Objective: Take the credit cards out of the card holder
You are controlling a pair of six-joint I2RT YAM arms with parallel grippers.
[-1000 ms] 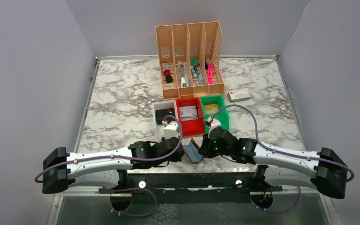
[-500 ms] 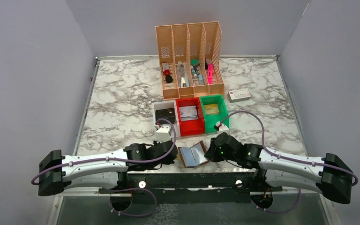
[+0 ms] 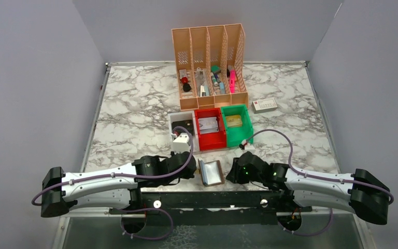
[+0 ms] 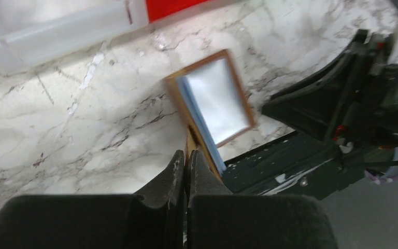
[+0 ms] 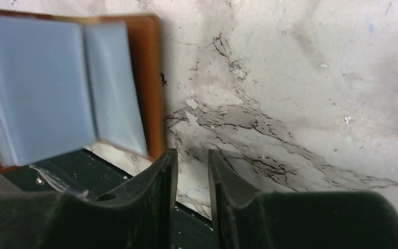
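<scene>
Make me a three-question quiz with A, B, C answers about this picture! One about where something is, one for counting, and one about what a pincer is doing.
1. Where is the card holder?
A. on the floor
B. at the near edge of the table, between the left pincer and the right pincer
C. hanging on the wall

2. How many small bins stand side by side in a row?
A. three
B. five
C. one

3. What is the left pincer doing?
A. standing wide open
B. holding a pen
C. shut on a card

Answers:
1 B: the top view shows it sitting open there between the two.
2 A: there is a white bin, a red bin and a green bin.
3 C: its wrist view shows the fingers closed with a thin yellowish card between them.
</scene>
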